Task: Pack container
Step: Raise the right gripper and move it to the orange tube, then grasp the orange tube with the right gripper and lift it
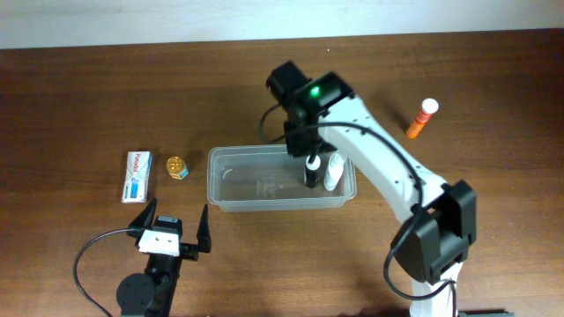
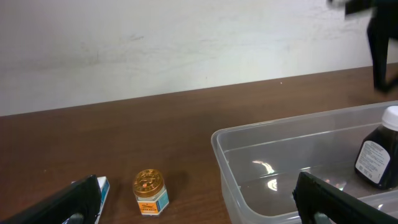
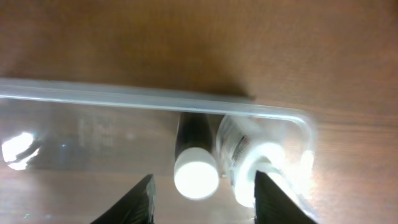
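The table (image 1: 79, 97) is dark brown wood, smooth and a bit shiny. A white wall (image 2: 186, 43) stands along its far edge at 12 o'clock. The container (image 1: 216, 180) sits in the middle of the table, with its long sides running from 9 to 3 o'clock. It is clear, so I can see the wood through it. Inside, at its 3 o'clock end, 2 bottles stand up side by side. One is a dark bottle (image 1: 312, 172) with a white cap. The other is a white bottle (image 1: 333, 173), at 3 o'clock of the dark one. They are very close, and I cannot tell if they touch.

My right gripper (image 3: 204, 177) hangs over that end with its fingers partly apart, holding nothing. In the right wrist view the dark bottle's cap shows between them, and the container's rim runs just past the bottles.

My left gripper (image 1: 178, 208) is at 7 o'clock of the container, near its corner but not touching it. Its fingers are wide apart, holding nothing.

A small jar (image 1: 177, 166) with a gold lid stands just beside the container's 9 o'clock end. A white-and-blue box (image 1: 137, 175) lies at 9 o'clock of the jar. An orange tube (image 1: 422, 118) stands at 2 o'clock, well apart from the container.

Bare wood shows all along the 12 o'clock side up to the wall, and at 6 o'clock between my 2 arms.
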Motion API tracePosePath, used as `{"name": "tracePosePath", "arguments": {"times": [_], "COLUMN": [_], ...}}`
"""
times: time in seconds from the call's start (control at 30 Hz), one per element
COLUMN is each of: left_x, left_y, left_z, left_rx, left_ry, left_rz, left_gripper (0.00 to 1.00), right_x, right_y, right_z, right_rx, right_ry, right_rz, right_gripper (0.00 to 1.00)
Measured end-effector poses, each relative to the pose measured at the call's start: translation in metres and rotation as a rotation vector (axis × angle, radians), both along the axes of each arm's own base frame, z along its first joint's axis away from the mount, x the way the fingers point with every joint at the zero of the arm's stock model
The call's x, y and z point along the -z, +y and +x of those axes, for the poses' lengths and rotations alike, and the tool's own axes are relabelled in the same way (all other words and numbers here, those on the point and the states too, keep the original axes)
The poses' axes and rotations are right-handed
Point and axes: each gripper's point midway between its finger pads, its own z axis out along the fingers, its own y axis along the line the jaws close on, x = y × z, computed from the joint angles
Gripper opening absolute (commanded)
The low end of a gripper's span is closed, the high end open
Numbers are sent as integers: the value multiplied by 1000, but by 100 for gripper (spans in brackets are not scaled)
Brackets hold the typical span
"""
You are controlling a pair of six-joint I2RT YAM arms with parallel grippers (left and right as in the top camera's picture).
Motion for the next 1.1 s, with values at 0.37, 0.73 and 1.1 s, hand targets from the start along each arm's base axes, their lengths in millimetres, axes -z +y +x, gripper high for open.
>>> {"name": "tracePosePath", "arguments": {"times": [0.37,0.73,1.1], "left_x": [0,0,0], "left_y": [0,0,0], "left_z": [0,0,0], "left_rx": [0,0,0], "left_ry": [0,0,0], "left_rz": [0,0,0], "left_gripper": [99,99,99], "right_x": [-109,-108,-91], "right_y": [-68,-211,-242], "right_z": [23,34,48], "right_rx": [129,378,405], "right_ry": [-135,-88,-71], "right_rz": [52,11,61], "right_gripper": [59,59,62]}}
